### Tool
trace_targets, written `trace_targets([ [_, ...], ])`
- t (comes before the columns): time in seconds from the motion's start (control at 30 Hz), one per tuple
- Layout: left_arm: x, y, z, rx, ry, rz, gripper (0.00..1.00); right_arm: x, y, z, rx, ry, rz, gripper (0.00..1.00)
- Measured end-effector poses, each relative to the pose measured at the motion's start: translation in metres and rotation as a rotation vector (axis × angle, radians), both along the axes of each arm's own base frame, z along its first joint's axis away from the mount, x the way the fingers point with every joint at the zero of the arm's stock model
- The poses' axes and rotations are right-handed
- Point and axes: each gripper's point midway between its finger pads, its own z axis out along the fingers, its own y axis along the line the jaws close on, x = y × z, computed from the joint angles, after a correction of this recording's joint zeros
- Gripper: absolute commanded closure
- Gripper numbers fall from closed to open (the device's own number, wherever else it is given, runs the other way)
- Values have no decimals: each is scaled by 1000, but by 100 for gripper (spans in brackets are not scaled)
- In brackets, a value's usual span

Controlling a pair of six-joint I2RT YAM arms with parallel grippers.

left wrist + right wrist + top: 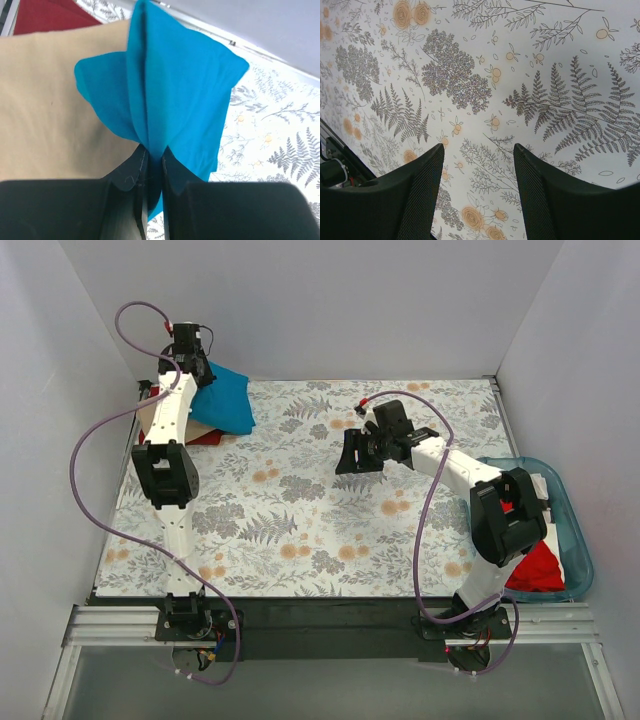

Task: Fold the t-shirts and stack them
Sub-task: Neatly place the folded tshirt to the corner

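My left gripper is shut on the teal-blue t-shirt, pinching a fold and holding it above the tan-beige t-shirt at the table's far left. The teal shirt hangs beside the left gripper. A red t-shirt lies under the tan one; its edge shows in the top view. My right gripper is open and empty over the floral cloth, at mid table in the top view. Another red t-shirt lies in the tub.
A clear blue-tinted plastic tub stands at the right edge of the table. The floral table cloth covers the table. White walls close in the back and sides.
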Motion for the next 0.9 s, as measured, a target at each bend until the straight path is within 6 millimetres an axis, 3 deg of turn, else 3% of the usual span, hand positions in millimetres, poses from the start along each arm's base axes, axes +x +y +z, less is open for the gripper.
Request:
trace_targets([
  [0.63,18,47,18,-131,-119,0,100,-7,5,-8,-18,19,20,37],
  [0.9,21,41,28,-197,-155,-42,100,-7,6,-10,-30,25,19,37],
])
